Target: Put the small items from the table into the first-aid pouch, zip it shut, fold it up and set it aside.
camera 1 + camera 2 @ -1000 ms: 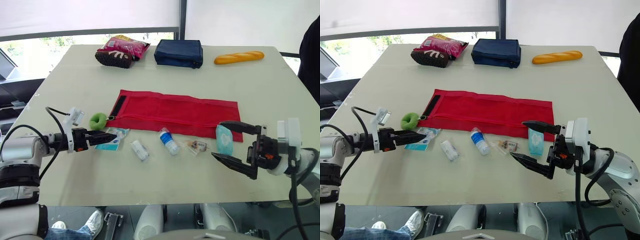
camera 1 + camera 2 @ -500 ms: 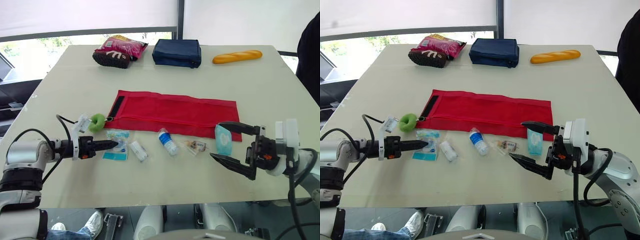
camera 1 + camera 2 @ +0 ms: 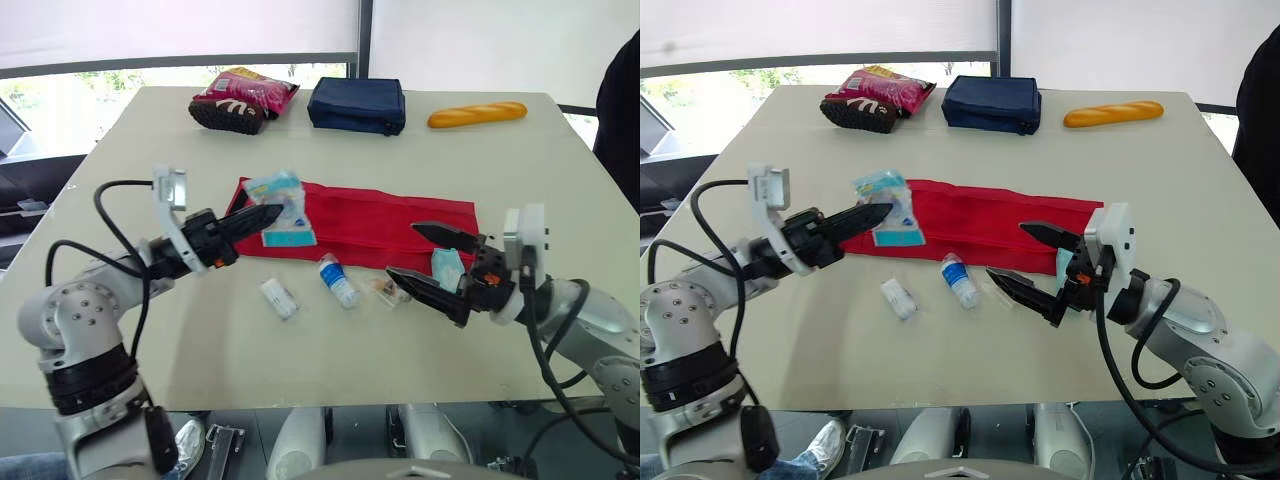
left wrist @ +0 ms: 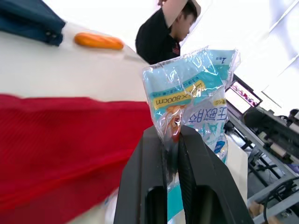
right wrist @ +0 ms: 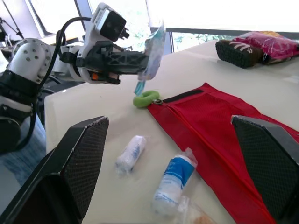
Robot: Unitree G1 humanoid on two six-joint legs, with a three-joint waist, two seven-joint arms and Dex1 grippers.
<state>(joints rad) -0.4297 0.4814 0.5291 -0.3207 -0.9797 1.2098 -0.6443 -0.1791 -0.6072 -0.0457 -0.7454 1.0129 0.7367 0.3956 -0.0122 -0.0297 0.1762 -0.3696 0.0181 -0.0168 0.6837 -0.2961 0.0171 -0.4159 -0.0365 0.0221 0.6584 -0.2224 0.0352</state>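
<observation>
A robot's left hand (image 3: 268, 214) pinches a plastic-wrapped packet (image 3: 281, 208) by its left side, holding it in the air over the left end of the red first-aid pouch (image 3: 370, 222). The pouch lies flat and unfolded in the middle of the worktop (image 3: 560, 180). The right hand (image 3: 403, 250) hovers spread wide near the pouch's right end, gripping nothing, just beside a teal sachet (image 3: 447, 268). A small bottle (image 3: 339, 281), a gauze roll (image 3: 278, 298) and a clear sachet (image 3: 393, 290) wait along the pouch's near edge.

The packet looks light, thin and crinkly, its film likely slick, so an edge pinch could slip; a firm hold on the sealed margin seems safest. The pouch appears soft and limp, best taken by its green pull ring (image 5: 145, 98) or its hem.
</observation>
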